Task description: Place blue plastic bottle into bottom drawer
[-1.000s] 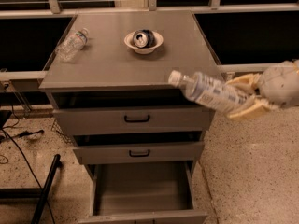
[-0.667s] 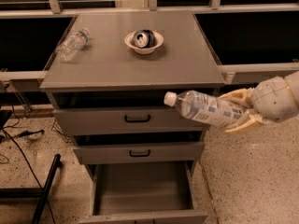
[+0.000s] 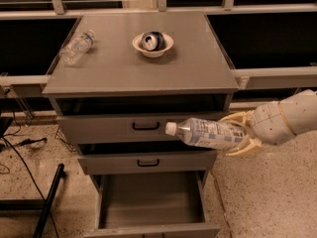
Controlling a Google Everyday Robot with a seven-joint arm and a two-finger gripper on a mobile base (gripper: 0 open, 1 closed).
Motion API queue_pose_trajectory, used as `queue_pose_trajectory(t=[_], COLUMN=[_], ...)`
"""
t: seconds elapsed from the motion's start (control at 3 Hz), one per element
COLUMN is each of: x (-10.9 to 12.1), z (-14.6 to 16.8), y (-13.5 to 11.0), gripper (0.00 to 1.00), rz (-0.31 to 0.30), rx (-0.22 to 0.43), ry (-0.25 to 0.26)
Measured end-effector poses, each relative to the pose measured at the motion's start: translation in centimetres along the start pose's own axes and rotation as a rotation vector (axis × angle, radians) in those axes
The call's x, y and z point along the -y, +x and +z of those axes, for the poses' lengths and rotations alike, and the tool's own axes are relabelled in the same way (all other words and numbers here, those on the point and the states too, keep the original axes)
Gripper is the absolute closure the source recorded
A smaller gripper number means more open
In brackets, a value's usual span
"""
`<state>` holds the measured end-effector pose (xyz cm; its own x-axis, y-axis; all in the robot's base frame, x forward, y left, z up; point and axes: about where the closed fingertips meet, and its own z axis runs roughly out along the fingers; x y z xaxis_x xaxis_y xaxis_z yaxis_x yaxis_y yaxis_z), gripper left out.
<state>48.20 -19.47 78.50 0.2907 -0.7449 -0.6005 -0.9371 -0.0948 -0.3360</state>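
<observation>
Reaching in from the right, the pale arm [image 3: 285, 123] slants downward, its claw [image 3: 237, 135] clamped on the clear plastic bottle [image 3: 205, 133]. The white cap points left and the label print is unreadable. It hangs before the upper drawers. Below, the bottom drawer [image 3: 148, 197] stands open, its floor flat and grey. On the surface [image 3: 148, 71] sits a white bowl [image 3: 152, 46].

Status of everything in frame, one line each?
Gripper: right of the cabinet, fingers shut on blue bottle.
Blue bottle: capped, held sideways in the air, cap to the left.
Bottom drawer: open, visible floor bare.
Middle drawer: out slightly.
Top drawer: out slightly.
Thin bottle: lying on cabinet top.
Bowl: upright, holding can.
Can: lying in bowl.
</observation>
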Motion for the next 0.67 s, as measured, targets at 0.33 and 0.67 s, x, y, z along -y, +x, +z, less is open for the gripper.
queue_pose_trajectory(t=[0.33,0.67], x=[-0.4,-1.5], z=[0.9,4.3], y=[0.5,2.1], gripper=[1.0,1.0], rz=[-0.034,-0.096], rx=[-0.029,-0.072], ry=[-0.011,-0.06])
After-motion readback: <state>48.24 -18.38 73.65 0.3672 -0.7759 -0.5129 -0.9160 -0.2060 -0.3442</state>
